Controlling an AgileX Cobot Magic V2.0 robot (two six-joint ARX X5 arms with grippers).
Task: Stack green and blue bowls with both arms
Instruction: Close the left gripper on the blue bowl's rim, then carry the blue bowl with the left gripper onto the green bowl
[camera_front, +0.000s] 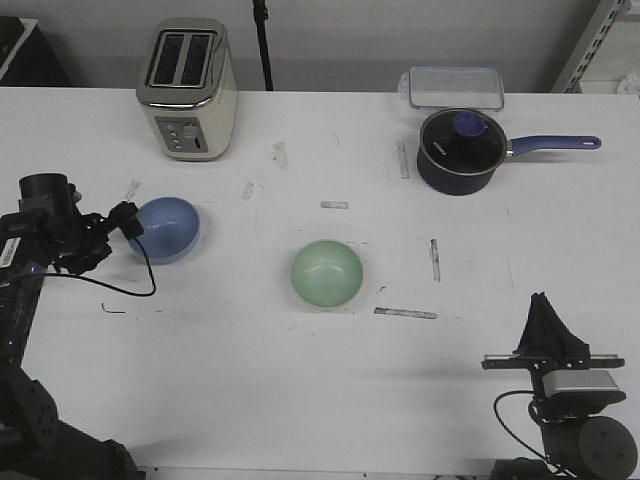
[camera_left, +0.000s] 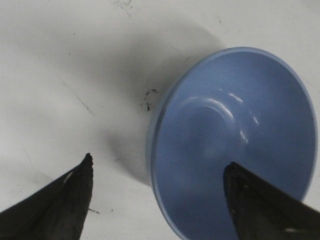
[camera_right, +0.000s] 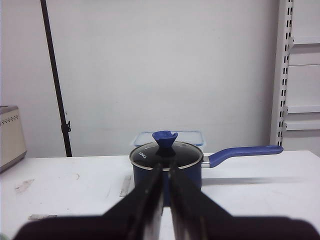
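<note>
Left gripper (camera_left: 157, 195) spread wide astride the near rim of the blue bowl (camera_front: 165, 229), gripping nothing, right gripper (camera_front: 545, 322) pressed shut and empty well away from the green bowl (camera_front: 327, 273) mid-table: risk of glossy rim squirting out on closing.

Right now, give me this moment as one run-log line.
left gripper: open, straddling blue bowl rim | right gripper: shut, idle | green bowl: alone mid-table | stack: not started
</note>
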